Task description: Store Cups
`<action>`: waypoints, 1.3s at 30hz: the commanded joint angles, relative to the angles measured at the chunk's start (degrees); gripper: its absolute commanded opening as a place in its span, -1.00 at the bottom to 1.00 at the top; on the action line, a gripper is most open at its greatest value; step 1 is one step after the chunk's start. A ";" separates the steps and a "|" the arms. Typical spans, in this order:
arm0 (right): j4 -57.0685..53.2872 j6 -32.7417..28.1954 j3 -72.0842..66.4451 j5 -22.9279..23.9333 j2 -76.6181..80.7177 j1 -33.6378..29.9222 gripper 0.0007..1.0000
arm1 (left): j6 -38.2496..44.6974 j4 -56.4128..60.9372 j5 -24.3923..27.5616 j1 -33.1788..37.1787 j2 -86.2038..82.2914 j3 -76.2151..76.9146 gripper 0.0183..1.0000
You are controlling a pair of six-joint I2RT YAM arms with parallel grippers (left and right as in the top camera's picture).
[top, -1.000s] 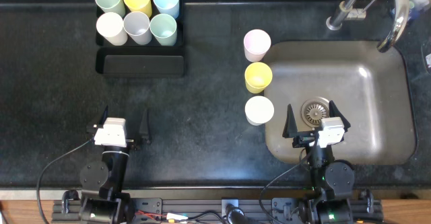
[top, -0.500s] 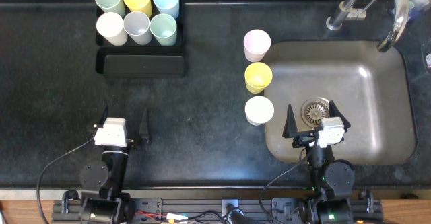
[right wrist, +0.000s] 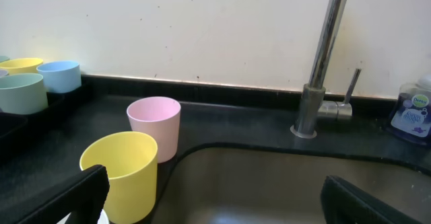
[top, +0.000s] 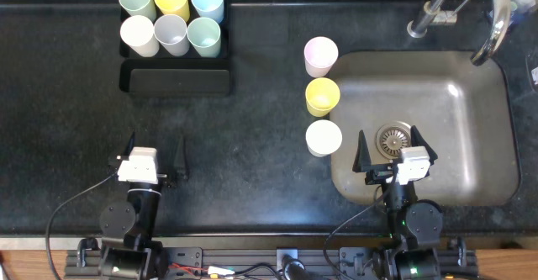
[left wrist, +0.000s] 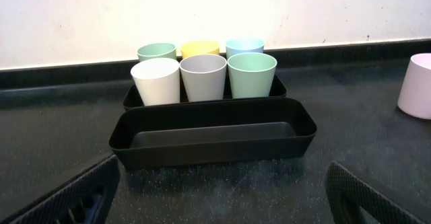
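No change from the earlier frames. The left gripper [top: 156, 150] and right gripper [top: 389, 145] sit near the counter's [top: 252, 154] front edge, jaws spread, holding nothing. The pink cup [top: 320, 55], yellow cup [top: 322, 96] and white cup [top: 324, 137] line the sink's [top: 471, 61] left rim. The white cup is nearest the right jaws and possibly overhangs the rim.

— What carried it all?
— A dark speckled countertop [top: 252, 145], with a steel sink [top: 454, 103] sunk into its right side.
— And toward the back-left corner?
— A black tray [left wrist: 279, 87] stood by the back edge, and a second long tray [top: 175, 81] lay just in front of it.
— Anything loose?
— Three cups stood in a row along the sink's left rim: a pink cup [top: 320, 55] nearest the back edge, then a yellow cup [top: 322, 96], then a white cup [top: 324, 137].
— Behind the sink?
— A tap [top: 429, 15] rose there, and a soap bottle [right wrist: 412, 113] stood near the back-right corner.
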 commanded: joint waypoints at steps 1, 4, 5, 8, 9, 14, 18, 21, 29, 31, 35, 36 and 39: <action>0.28 -0.15 -0.72 -0.42 -0.63 -0.33 1.00 | 0.90 -0.09 0.28 0.07 -0.37 -0.11 1.00; 0.28 -0.15 -0.72 -0.42 -0.63 -0.33 1.00 | 0.90 -0.09 0.33 0.07 -0.37 -0.11 0.99; 0.28 -0.15 -0.72 -0.42 -0.63 -0.33 1.00 | 0.92 -0.11 0.31 0.07 -0.37 -0.11 1.00; 0.28 -0.15 -0.72 -0.42 -0.63 -0.33 1.00 | 0.92 -0.11 0.26 0.07 -0.37 -0.11 1.00; 0.28 -0.15 -0.72 -0.42 -0.63 -0.33 1.00 | 0.92 -0.11 0.13 0.07 -0.31 -0.11 1.00; 0.28 -0.15 -0.72 -0.42 -0.63 -0.33 1.00 | -0.52 -0.07 0.81 0.04 6.91 3.58 1.00; 0.28 -0.15 -0.72 -0.42 -0.63 -0.33 1.00 | -1.29 -0.11 4.35 0.04 25.20 17.46 1.00; 0.28 -0.15 -0.72 -0.42 -0.63 -0.33 1.00 | -1.31 -1.90 9.79 0.02 42.80 34.36 1.00; 0.28 -0.15 -0.72 -0.42 -0.63 -0.33 1.00 | -3.52 -39.52 17.90 -9.03 93.66 109.09 1.00; 0.28 -0.15 -0.72 -0.42 -0.63 -0.33 1.00 | -9.57 -49.55 9.86 -14.03 105.66 128.19 1.00; 0.28 -0.15 -0.72 -0.42 -0.63 -0.33 1.00 | -22.64 -65.99 0.07 -21.62 124.56 154.83 1.00; 0.26 -0.15 -0.72 -0.42 -0.63 -0.33 1.00 | -26.12 -68.85 -0.63 -22.86 127.88 158.42 1.00; 0.28 -0.15 -0.72 -0.42 -0.63 -0.33 1.00 | -35.30 -74.23 0.24 -25.53 135.16 162.77 1.00</action>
